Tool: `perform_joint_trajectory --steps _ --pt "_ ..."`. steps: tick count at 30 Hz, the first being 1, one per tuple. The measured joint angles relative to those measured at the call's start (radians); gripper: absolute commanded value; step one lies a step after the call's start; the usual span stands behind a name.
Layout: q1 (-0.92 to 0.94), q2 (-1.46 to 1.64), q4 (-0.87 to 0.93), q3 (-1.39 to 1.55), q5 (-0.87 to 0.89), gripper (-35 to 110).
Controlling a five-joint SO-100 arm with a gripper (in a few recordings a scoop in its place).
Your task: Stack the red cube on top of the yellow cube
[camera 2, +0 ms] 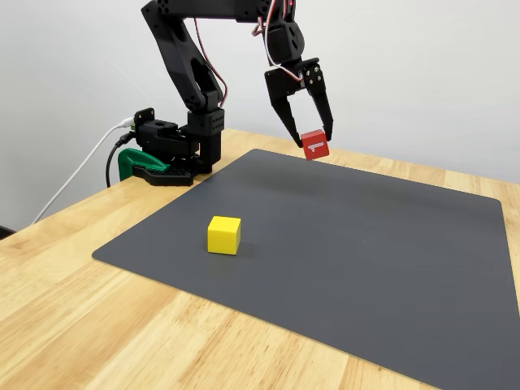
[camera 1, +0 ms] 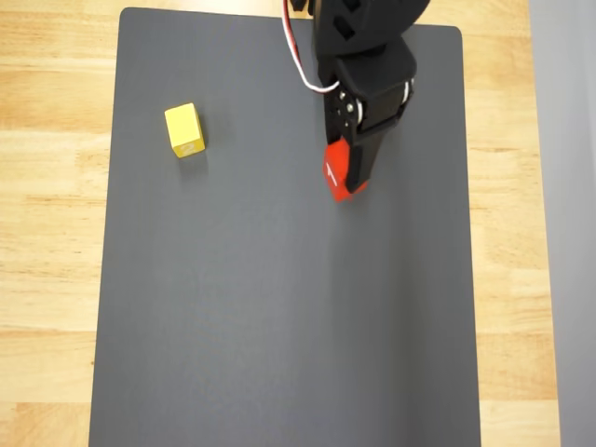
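1. Mat [camera 2: 366, 244]: dark grey, matte, smooth sheet with rounded corners, lying flat on the tabletop; taken as the landmark for all entries below.
2. Tabletop [camera 2: 81, 325]: pale wood with visible grain and plank seams, showing around the mat's edges.
3. Yellow cube [camera 2: 223, 235]: small, solid, sharp-edged block, resting on the mat near its left edge in the fixed view; a faint pale mark shows on one face in the overhead view [camera 1: 184, 129].
4. Red cube [camera 2: 315, 145]: small bright block with a white mark on one side face, held clear above the mat's far part, well apart from the yellow cube.
5. Gripper [camera 2: 310, 143]: black plastic, two tapered fingers clamped on the red cube, pointing down over the mat.
6. Arm base [camera 2: 175, 150]: black, with a green clamp, just beyond the mat's far-left corner.
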Motion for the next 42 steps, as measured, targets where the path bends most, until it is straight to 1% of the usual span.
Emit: perform_joint_trajectory --steps 8,12,23,26,30,35,42 --pt "0.133 0.078 0.046 0.014 0.003 0" --pt "0.241 0.1 0.049 0.014 -0.005 0" --pt "0.506 0.101 -0.009 0.014 -0.114 0" --pt "0.531 0.101 -0.023 0.014 -0.132 0" --pt "0.649 0.101 -0.038 0.014 -0.155 0" --pt "0.739 0.077 -0.098 0.034 -0.178 0" --pt "0.818 -0.011 -0.147 0.034 -0.195 0"
